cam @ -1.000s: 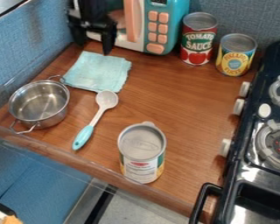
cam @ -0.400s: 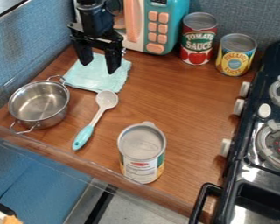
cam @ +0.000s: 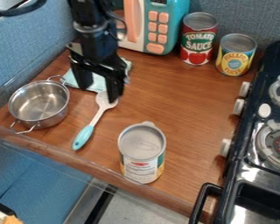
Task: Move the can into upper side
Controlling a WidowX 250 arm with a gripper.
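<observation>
We see the open end effector [cam: 98, 93] nearer the spoon [cam: 84, 137] than in the earlier frames, its fingers wide apart above the cloth [cam: 96, 83]. The can [cam: 141, 151] stays upright near the desk's [cam: 183, 98] front edge. We see bare metal inside the two-handled pot [cam: 39, 103]; the can's top is covered.

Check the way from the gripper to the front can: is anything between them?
Nothing tall stands between the gripper and the front can. The blue-handled spoon lies flat on the counter, its head near one jaw, so a low sweep might catch it.
</observation>
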